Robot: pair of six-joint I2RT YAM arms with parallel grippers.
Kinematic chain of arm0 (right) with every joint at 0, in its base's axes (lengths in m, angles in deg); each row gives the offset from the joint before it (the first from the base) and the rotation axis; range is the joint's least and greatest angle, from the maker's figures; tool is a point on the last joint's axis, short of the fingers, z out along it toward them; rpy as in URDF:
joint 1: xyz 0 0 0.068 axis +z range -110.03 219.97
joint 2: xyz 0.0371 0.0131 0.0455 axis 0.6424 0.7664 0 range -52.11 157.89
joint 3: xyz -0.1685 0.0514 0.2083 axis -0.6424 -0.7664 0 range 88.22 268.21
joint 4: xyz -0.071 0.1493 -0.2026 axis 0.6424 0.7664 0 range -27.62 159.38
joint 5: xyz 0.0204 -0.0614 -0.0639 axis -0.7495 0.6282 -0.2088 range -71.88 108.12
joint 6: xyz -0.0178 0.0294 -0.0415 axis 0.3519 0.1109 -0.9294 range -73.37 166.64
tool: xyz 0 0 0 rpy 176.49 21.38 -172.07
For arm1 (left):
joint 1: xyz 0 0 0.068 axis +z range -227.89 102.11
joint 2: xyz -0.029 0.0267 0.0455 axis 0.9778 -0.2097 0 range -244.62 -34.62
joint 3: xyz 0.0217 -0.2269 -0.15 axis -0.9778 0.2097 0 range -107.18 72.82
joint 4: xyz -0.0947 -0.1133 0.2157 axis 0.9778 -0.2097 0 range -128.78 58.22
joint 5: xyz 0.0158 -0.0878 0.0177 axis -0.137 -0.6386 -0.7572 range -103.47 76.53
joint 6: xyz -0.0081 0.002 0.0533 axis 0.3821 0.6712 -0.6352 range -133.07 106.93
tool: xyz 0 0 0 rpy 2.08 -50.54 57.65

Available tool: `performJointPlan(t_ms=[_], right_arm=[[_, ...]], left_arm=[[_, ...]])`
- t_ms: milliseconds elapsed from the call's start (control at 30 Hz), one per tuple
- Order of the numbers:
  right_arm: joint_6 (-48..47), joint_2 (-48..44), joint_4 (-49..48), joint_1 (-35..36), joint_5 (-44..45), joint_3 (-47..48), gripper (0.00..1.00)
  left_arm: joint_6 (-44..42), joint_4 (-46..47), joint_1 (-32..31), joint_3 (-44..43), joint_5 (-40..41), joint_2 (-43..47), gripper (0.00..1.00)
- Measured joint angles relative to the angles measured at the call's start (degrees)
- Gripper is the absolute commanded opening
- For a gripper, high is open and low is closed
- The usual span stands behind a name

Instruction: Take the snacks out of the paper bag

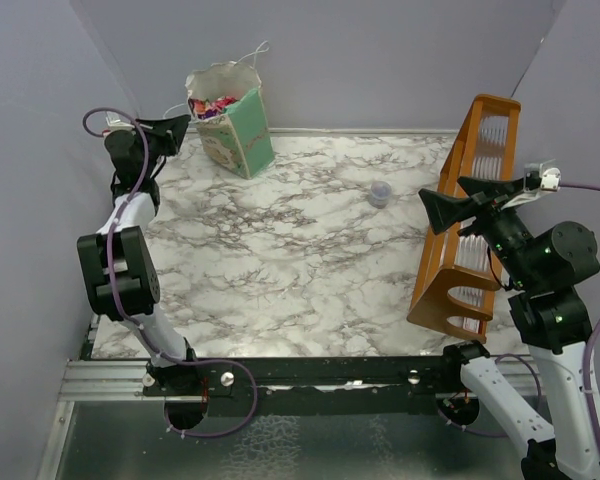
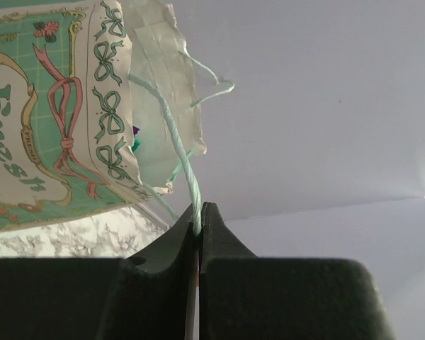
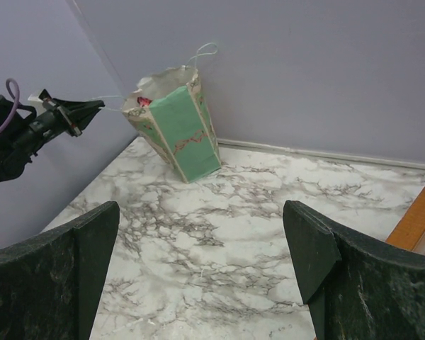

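At the far left corner of the marble table (image 1: 310, 260) the paper bag (image 1: 238, 140) leans, light, thin-walled and probably easy to tear. Its snacks (image 1: 212, 105), likely slippery crinkly packets, fill the open mouth. The right gripper (image 3: 200, 219) gapes wide, empty. The left gripper (image 2: 200, 212) pinches the thin string handle (image 2: 177, 142), a frail hold; packet edges suit pinching.

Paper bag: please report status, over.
Left claw shut on string handle. Right claw open, empty. Snacks inside paper bag. Cup, rack off to side.
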Motion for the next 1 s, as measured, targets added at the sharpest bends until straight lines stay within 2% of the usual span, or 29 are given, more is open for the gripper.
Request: performJointPlan(t_ms=[267, 400, 533, 800, 867, 1000], right_arm=[[-1.4, -0.2, -0.2, 1.9, 0.3, -1.4, 0.99], [-3.1, -0.5, -0.1, 3.5, 1.7, -1.4, 0.99], [-4.2, -0.8, -0.1, 4.1, 2.5, -1.4, 0.99], [-4.5, -0.5, -0.6, 4.2, 1.4, -1.8, 1.0], [-4.5, 0.1, -1.1, 4.1, -0.4, -2.4, 0.98], [-4.6, 3.4, -2.0, 4.3, -6.2, -2.6, 0.98]], left_arm=[[-0.4, 1.2, 0.9, 18.1, -4.8, 15.5, 0.0], [-2.7, -4.0, 2.0, 26.2, -6.4, 26.5, 0.0], [-11.1, -19.6, 3.1, 28.2, -6.0, 39.7, 0.0], [-26.5, -52.1, 3.5, 28.0, 1.7, 65.7, 0.0], [-29.9, -61.0, 2.8, 26.3, 4.3, 69.6, 0.0], [-35.8, -74.7, -0.5, 20.9, 11.5, 70.9, 0.0]])
